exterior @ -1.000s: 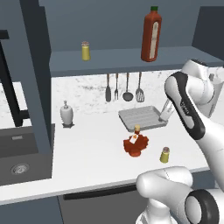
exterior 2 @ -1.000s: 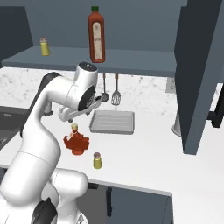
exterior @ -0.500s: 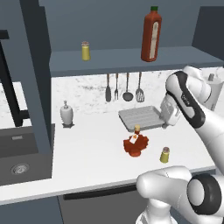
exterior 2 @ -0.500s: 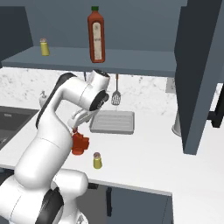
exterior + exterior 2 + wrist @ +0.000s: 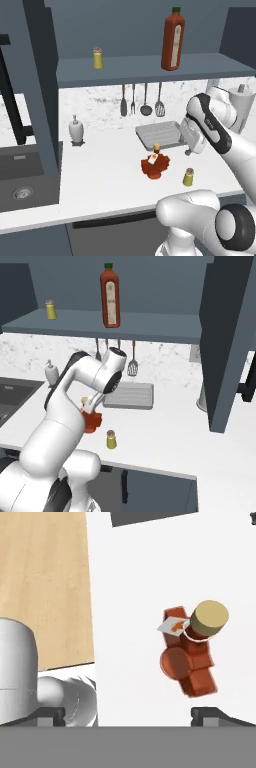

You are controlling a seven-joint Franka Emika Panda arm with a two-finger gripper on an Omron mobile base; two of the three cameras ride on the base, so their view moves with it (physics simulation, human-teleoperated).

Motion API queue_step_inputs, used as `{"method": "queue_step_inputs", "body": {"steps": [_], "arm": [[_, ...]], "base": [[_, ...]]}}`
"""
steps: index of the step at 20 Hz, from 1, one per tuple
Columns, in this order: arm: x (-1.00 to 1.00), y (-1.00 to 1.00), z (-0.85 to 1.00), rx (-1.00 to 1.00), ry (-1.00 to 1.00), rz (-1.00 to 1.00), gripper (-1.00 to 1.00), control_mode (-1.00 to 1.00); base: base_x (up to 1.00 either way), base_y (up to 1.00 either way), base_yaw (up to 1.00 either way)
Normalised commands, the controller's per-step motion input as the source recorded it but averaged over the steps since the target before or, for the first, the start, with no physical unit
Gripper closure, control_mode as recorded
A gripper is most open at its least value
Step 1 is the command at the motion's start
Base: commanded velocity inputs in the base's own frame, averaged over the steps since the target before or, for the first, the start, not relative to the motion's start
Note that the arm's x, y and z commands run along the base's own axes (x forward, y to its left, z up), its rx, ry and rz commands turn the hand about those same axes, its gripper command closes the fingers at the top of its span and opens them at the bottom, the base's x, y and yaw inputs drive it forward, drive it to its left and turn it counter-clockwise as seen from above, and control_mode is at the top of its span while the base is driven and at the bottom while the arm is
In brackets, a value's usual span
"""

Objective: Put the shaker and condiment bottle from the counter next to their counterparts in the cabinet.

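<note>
The condiment bottle, red and lumpy with a tan cap, stands on the white counter. My gripper hangs open just above it, and the bottle lies close to the right fingertip. The small yellow shaker stands a little nearer the counter's front edge. On the cabinet shelf stand the counterparts: a tall red bottle and a yellow shaker.
A grey rack lies behind the condiment bottle, under hanging utensils. A white pump dispenser stands to the left, beside the sink. A dark open cabinet door hangs on the right.
The arm has swung over and its hand has come down closer above the condiment bottle. The jaws stayed open. Bottle and shaker have not moved.
</note>
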Motion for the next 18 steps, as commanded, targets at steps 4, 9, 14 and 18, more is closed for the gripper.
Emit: {"method": "queue_step_inputs", "body": {"steps": [4,9,14,18], "arm": [[0.05,0.00,-0.14,0.00,-0.10,0.10,-1.00,-1.00],[0.41,-0.08,-0.02,0.03,-0.02,0.16,-1.00,-1.00],[0.21,-0.19,-0.11,0.13,0.00,0.14,-1.00,-1.00],[0.03,-0.07,-0.13,0.09,0.00,0.02,-1.00,-1.00]], "base": [[0.00,0.00,0.00],[0.00,0.00,0.00],[0.00,0.00,0.00],[0.00,0.00,0.00]]}}
